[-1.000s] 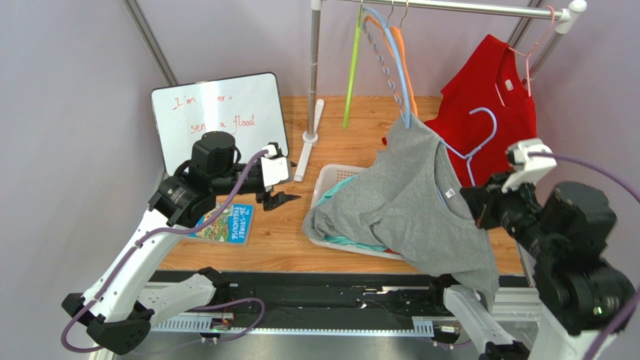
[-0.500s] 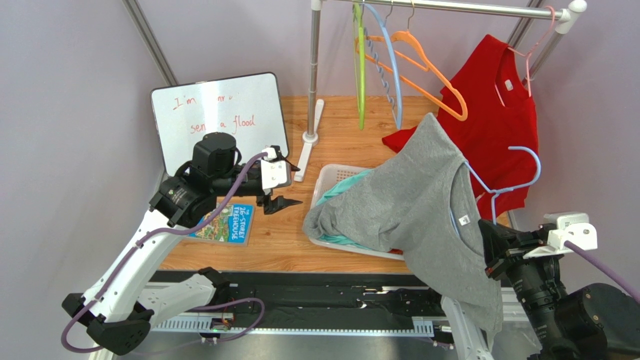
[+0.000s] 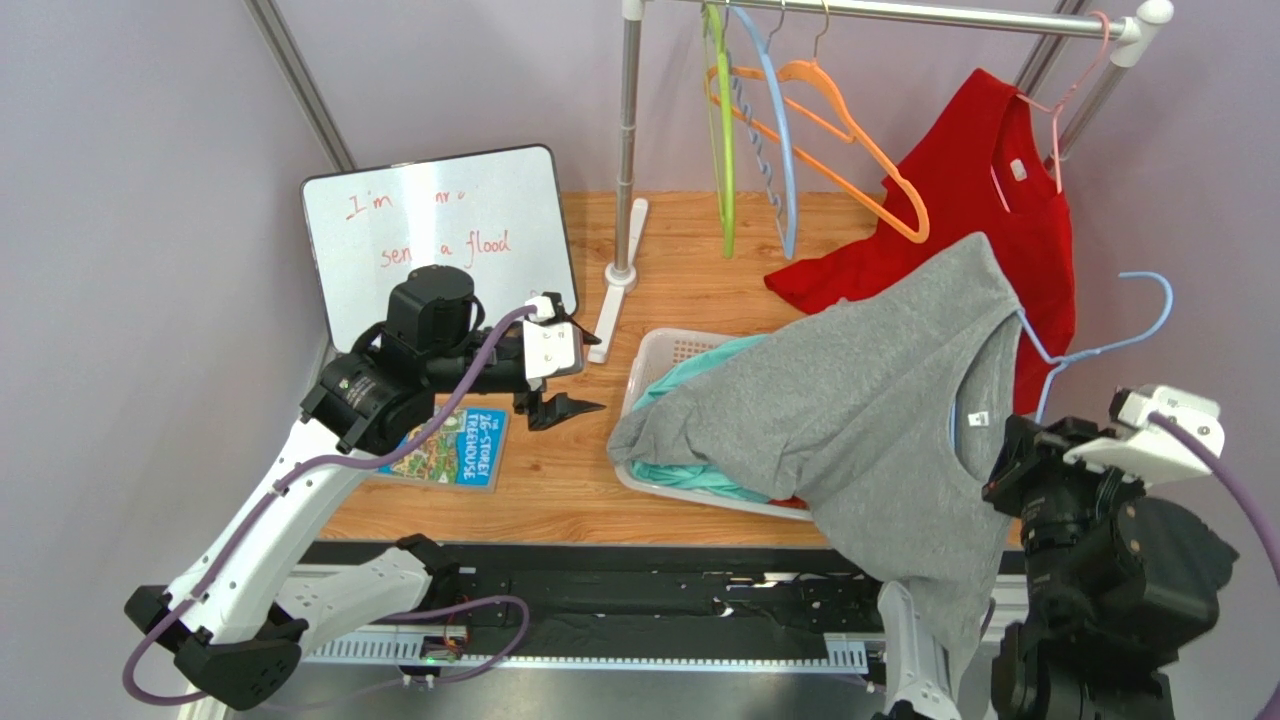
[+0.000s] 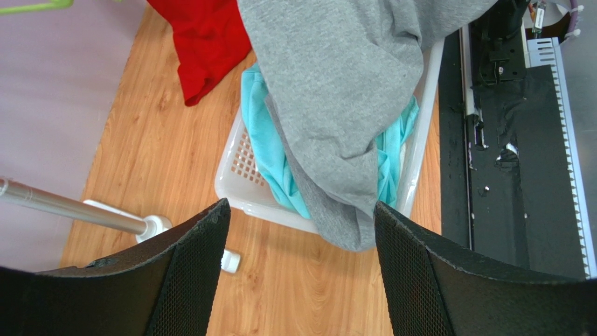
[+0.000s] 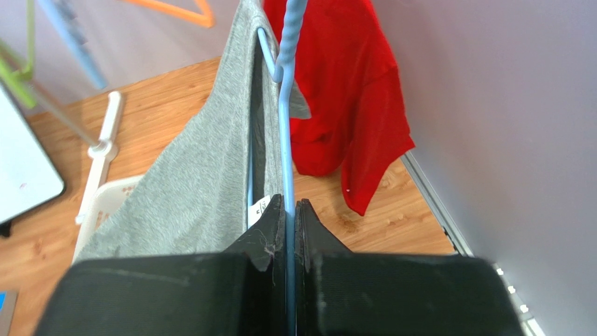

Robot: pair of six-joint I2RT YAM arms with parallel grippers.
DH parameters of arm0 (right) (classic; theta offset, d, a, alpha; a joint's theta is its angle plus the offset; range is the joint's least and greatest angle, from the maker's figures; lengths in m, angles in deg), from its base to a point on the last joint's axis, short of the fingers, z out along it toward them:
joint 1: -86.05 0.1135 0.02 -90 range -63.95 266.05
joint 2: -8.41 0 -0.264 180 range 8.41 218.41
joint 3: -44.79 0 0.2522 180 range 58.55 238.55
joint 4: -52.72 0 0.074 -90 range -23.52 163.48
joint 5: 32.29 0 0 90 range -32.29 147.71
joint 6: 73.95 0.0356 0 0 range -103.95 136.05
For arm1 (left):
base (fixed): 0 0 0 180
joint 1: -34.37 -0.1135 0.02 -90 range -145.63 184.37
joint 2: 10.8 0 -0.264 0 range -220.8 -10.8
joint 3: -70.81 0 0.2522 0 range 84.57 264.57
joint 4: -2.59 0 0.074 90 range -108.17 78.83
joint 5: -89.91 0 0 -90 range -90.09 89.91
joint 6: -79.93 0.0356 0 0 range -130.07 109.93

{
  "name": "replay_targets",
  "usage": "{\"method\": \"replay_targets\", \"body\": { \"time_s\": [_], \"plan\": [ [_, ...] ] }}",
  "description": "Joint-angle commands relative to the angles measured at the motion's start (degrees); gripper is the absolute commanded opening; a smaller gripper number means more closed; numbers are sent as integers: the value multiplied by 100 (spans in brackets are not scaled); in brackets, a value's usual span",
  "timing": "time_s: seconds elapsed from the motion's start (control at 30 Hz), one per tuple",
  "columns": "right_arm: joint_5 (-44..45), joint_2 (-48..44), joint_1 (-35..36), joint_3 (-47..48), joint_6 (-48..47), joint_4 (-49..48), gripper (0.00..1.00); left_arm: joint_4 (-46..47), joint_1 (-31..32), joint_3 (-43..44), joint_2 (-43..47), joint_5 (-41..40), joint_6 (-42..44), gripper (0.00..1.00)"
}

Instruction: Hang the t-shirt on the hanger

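Observation:
The grey t-shirt (image 3: pixel 872 405) hangs stretched from the thin periwinkle hanger (image 3: pixel 1165 308) down to the white basket (image 3: pixel 649 360), where its lower end rests. The hanger's arm runs inside the neck beside the white label. My right gripper (image 3: pixel 1037 450) is shut on the hanger's other arm at the right, near the table's front edge. In the right wrist view the blue arm (image 5: pixel 284 126) rises from between the closed fingers of that gripper (image 5: pixel 290 203), with the t-shirt (image 5: pixel 196 182) to its left. My left gripper (image 3: pixel 559 402) hovers open and empty left of the basket. The left wrist view shows it (image 4: pixel 301 205) facing the t-shirt (image 4: pixel 343 84).
A teal garment (image 4: pixel 270 147) lies in the basket (image 4: pixel 242 164). On the rail (image 3: pixel 902 15) hang a green hanger (image 3: pixel 721 135), a thicker blue one (image 3: pixel 774 120), an orange one (image 3: pixel 857 135) and a red t-shirt (image 3: pixel 977 180). A whiteboard (image 3: pixel 436 233) and a book (image 3: pixel 458 443) are at the left.
My right arm has swung right and back from the rail, carrying the hanger and pulling the t-shirt's upper part with it. The left arm has barely moved.

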Motion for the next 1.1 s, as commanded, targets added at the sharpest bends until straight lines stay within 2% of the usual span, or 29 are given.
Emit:
{"method": "replay_targets", "body": {
  "time_s": [0.0,0.1,0.23,0.27,0.4,0.47,0.67,0.93,1.07],
  "plan": [
    [405,690,-343,49,558,1031,0,24,-9,138,-11,198,36,80],
    [634,1349,-361,478,647,969,0,-55,0,279,-125,198,53,80],
    [502,2052,-352,1611,533,478,0,-56,0,402,-240,242,62,80],
    [493,2175,-361,2136,506,277,0,-56,-9,411,-275,260,62,80],
    [922,3123,-361,3621,339,-6,0,-38,0,384,-310,304,80,80],
    [1064,3275,-361,3933,164,-347,0,-38,0,384,-319,313,88,81],
    [1293,3029,-361,3415,-276,-2122,0,-47,0,384,-345,313,141,81],
    [1855,3073,-361,3328,-961,-3389,0,41,0,279,-372,374,150,81],
    [1777,3064,-361,3266,-1269,-3812,0,94,0,235,-407,392,150,81]
  ]
}}
